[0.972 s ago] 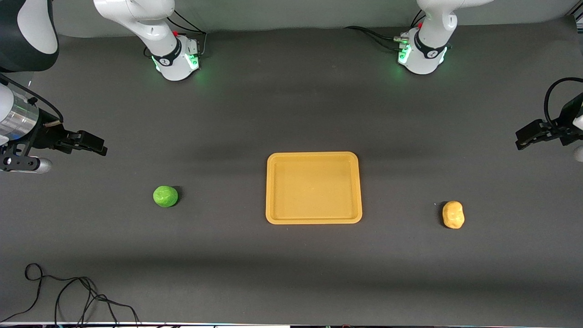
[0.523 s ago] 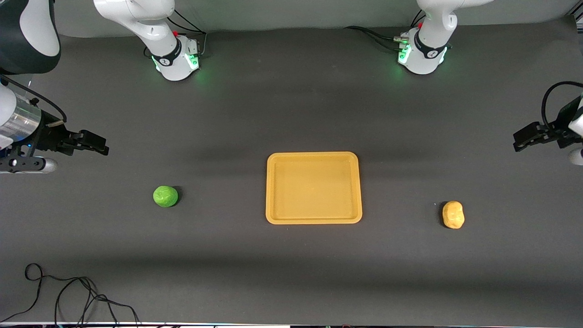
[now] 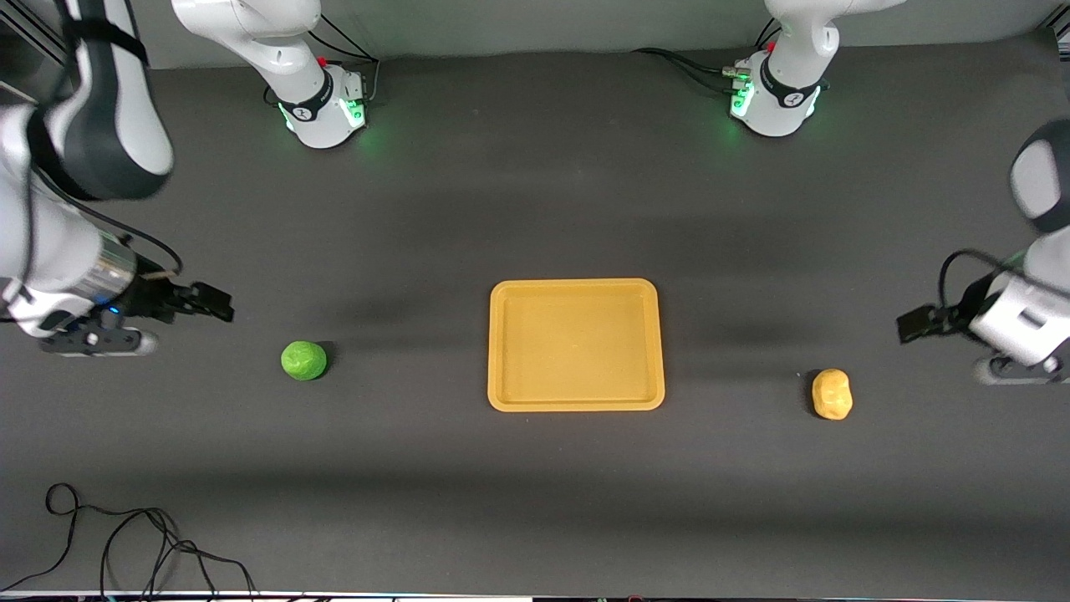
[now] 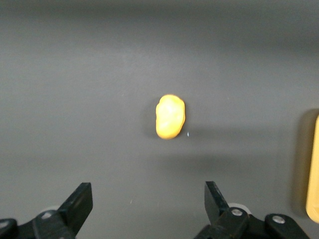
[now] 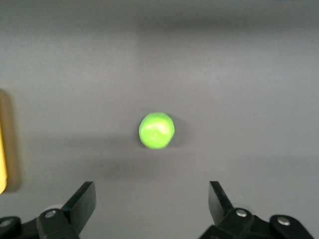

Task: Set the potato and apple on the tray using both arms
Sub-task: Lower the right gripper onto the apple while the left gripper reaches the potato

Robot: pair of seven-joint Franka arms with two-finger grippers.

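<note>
The green apple (image 3: 303, 360) lies on the dark table toward the right arm's end. The yellow-tan potato (image 3: 832, 394) lies toward the left arm's end. The yellow-orange tray (image 3: 576, 344) sits between them, with nothing on it. My right gripper (image 3: 219, 304) is open and empty, up in the air short of the apple; the apple shows ahead of it in the right wrist view (image 5: 156, 130). My left gripper (image 3: 909, 323) is open and empty, up in the air short of the potato, which shows in the left wrist view (image 4: 170, 116).
A black cable (image 3: 125, 543) lies coiled at the table's near edge at the right arm's end. The two arm bases (image 3: 322, 104) (image 3: 773, 100) stand along the table's far edge. The tray's edge shows in both wrist views (image 4: 314, 169) (image 5: 2, 144).
Both arms have swung in from the table's ends and come lower. The right gripper has moved toward the apple, the left gripper toward the potato. Apple, potato and tray have not moved.
</note>
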